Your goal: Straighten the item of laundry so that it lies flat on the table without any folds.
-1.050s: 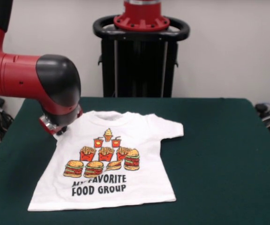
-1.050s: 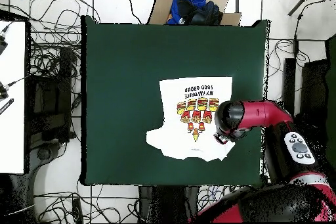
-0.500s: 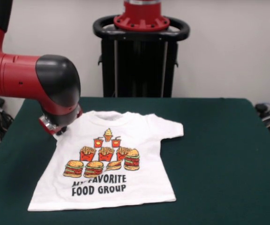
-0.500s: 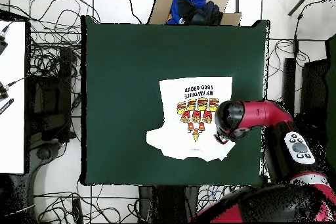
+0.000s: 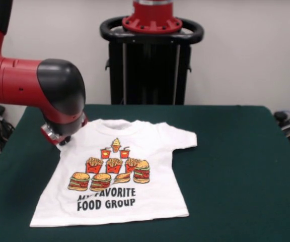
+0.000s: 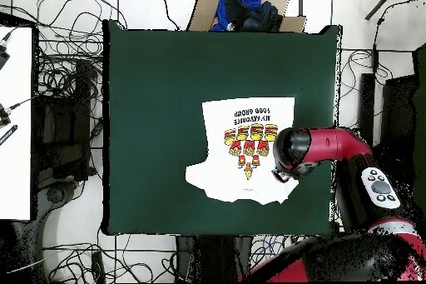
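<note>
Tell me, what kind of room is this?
Probably a robotics lab: a red robot arm works over a T-shirt on a green felt table, and loose cables cover the tiled floor around it.

My Sawyer arm (image 5: 34,91): glossy red shell, rounded black joint cap.
From above I see a grey oval control pad (image 6: 379,186) with round buttons (set on the black-trimmed link) and a black pedestal (image 5: 151,60).
</note>
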You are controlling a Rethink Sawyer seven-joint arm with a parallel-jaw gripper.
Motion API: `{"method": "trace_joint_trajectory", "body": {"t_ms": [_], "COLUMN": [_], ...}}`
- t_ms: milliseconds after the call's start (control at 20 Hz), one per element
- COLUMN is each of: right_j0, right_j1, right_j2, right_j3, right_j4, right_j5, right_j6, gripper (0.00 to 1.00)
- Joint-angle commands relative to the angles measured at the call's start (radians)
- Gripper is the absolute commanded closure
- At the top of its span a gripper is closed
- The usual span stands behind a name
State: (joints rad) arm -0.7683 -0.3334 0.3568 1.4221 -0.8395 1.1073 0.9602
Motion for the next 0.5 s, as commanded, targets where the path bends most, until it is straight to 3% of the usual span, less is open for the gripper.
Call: {"method": "trace_joint_trajectory", "body": {"t_ms": [50, 500], "right_j0": [-0.039, -0.066], "right_j1": [0.056, 0.063], "right_j2": [-0.021, -0.003], "right_j3": [-0.156, -0.185], "right_j4": [-0.190, -0.196], "right_j5": [-0.094, -0.079], "right_j6": [-0.267, -0.334], "gripper": [1.00, 1.00]}}
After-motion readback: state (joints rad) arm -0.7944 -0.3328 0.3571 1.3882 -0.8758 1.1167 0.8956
